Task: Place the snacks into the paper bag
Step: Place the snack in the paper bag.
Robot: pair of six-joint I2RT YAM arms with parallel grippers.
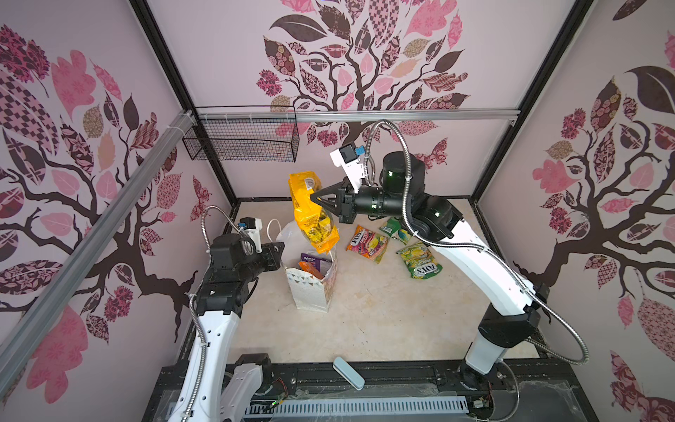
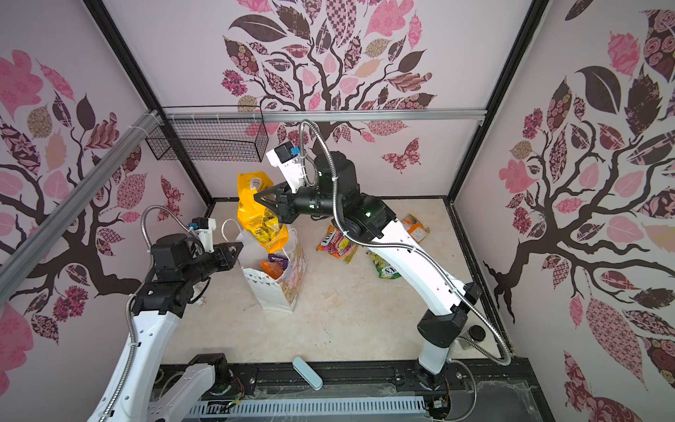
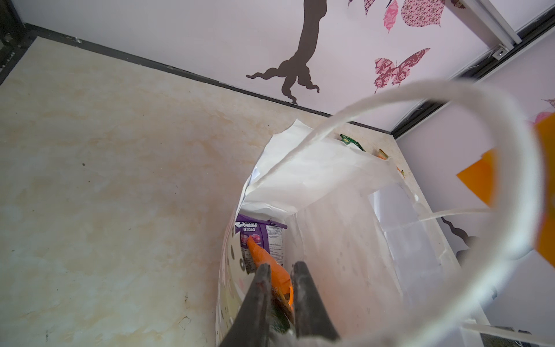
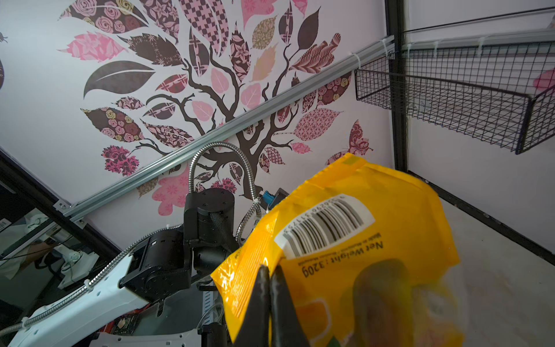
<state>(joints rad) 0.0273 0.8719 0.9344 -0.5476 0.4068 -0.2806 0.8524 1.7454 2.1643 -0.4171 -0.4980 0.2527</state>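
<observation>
Nearest us: we are looking past a pale blue rounded oblong bar (image 1: 349, 372) lying on the black front rail, well apart from the work.
Right pincer: the right gripper (image 1: 311, 197) is pinching, jaws tight together, the upper half of a large crinkly yellow plastic snack packet (image 1: 318, 231).
Packet's axis: it is hanging nearly upright, its lower end dipping at the far rim of the bag's mouth. We are unable to tell whether it is inside yet.
Bag: an upright white dotted paper bag with cord handles (image 1: 308, 292) is standing just below the gripper and slightly nearer us, holding a purple packet (image 1: 309, 258) and an orange packet (image 1: 310, 271).
Left pincer: the left gripper (image 3: 282, 266) is reaching in from the bag's left side, jaws nearly together, seemingly pinching the rim open.
Waiting snacks: an orange-and-pink "FOXS" packet (image 1: 367, 243) and a green "FOXS" packet (image 1: 420, 262) are lying flat on the beige marbled tabletop (image 1: 383, 310), right of the bag, nearer the right arm.
Coming move, as we are judging it: lowering lengthwise, drifting slightly toward us.
</observation>
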